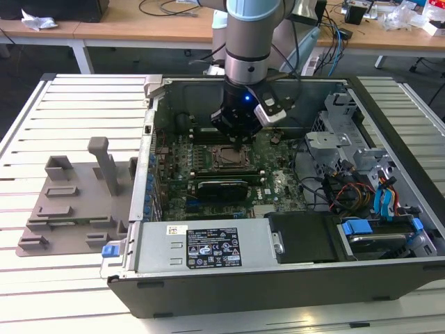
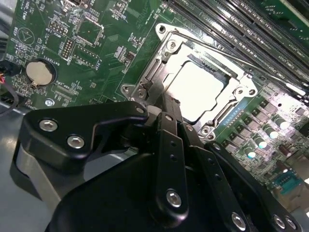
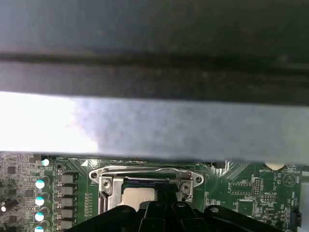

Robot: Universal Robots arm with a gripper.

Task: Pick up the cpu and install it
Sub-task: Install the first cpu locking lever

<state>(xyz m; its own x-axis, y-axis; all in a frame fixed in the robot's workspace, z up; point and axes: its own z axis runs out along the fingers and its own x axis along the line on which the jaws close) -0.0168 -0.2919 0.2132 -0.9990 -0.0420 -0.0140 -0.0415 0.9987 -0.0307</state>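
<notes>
The cpu is a pale square plate lying flat inside the silvery metal socket frame on the green motherboard. It also shows pale inside the frame in the first wrist view. My gripper hangs just over the socket's edge, with its black fingers drawn together and nothing visible between them; the tips cover one side of the cpu. In the exterior view the gripper sits directly above the socket frame inside the open computer case.
A grey plastic fixture plate with upright posts lies on the slatted table at the exterior view's left. Memory slots run beside the socket. A power supply, drive cage and cables crowd the case.
</notes>
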